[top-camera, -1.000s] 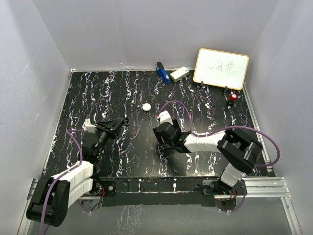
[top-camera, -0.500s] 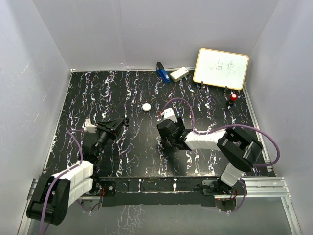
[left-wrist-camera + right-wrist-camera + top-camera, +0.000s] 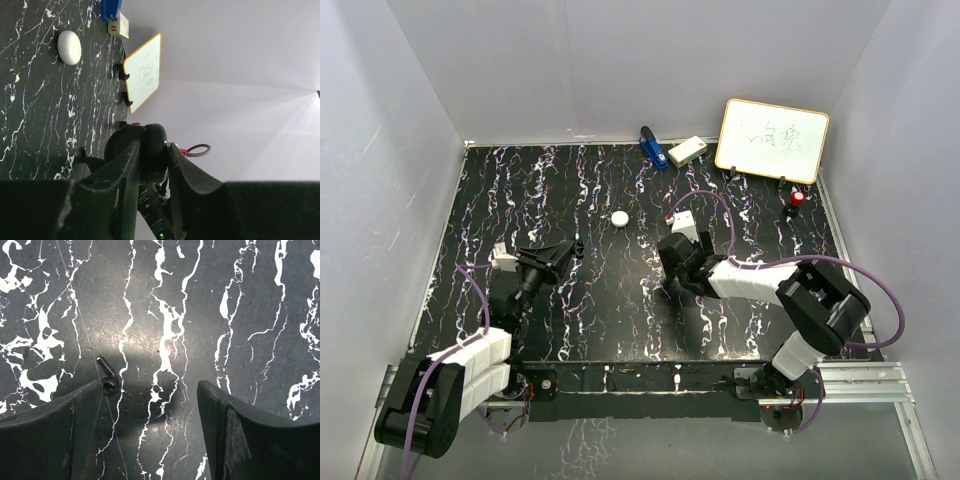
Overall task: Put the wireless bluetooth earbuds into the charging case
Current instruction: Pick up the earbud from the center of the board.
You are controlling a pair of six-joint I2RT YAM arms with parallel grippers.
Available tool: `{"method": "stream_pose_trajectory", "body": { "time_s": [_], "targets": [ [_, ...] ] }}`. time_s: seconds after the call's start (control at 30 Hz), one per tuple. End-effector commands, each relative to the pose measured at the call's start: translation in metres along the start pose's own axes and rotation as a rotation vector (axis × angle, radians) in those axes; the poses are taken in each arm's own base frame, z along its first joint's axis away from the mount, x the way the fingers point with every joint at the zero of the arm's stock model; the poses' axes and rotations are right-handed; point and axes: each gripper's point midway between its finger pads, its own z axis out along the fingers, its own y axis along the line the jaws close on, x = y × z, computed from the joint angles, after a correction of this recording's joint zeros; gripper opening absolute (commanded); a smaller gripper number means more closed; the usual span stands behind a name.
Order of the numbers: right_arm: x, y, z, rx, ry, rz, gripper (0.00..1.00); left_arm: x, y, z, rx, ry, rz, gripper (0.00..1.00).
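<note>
My right gripper (image 3: pixel 150 392) is open and low over the black marbled table (image 3: pixel 570 190); in the top view it (image 3: pixel 672 280) is right of centre. A tiny dark earbud-shaped piece with a short stem (image 3: pixel 108 377) lies on the table against the tip of its left finger (image 3: pixel 75 415). I cannot pick out any tiny white earbuds among the white veins. My left gripper (image 3: pixel 570 252) is at the left, fingers close together on a glossy black rounded thing (image 3: pixel 155 147), which looks like the charging case. A white round puck (image 3: pixel 619 217) lies apart, also in the left wrist view (image 3: pixel 69 47).
A small whiteboard (image 3: pixel 772 140) stands at the back right. A blue object (image 3: pixel 651 148) and a white box (image 3: pixel 687 151) lie by the back wall. A red-topped thing (image 3: pixel 797 199) stands near the right edge. Grey walls close three sides.
My right gripper has moved to the right and a little farther from the arm bases. The left arm and the white puck have not moved.
</note>
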Motion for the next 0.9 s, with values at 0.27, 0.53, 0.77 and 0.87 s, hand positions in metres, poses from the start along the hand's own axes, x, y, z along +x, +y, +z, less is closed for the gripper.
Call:
{"method": "stream_pose_trajectory", "body": {
  "time_s": [0.27,0.53,0.77,0.87],
  "targets": [
    [-0.036,-0.008,-0.015,-0.01,-0.082,0.109,0.75,0.0,-0.021,0.001,0.07,0.005,0.015,0.0],
    [-0.045,-0.01,0.005,0.026,-0.03,0.123,0.75,0.0,-0.02,0.001,0.068,0.003,0.016,0.0],
    [-0.049,-0.015,0.021,0.033,-0.015,0.134,0.75,0.0,-0.019,0.0,0.069,0.002,0.015,0.0],
    [-0.046,-0.016,0.025,0.03,-0.002,0.131,0.75,0.0,-0.019,0.0,0.069,0.003,0.015,0.0]
  ]
}}
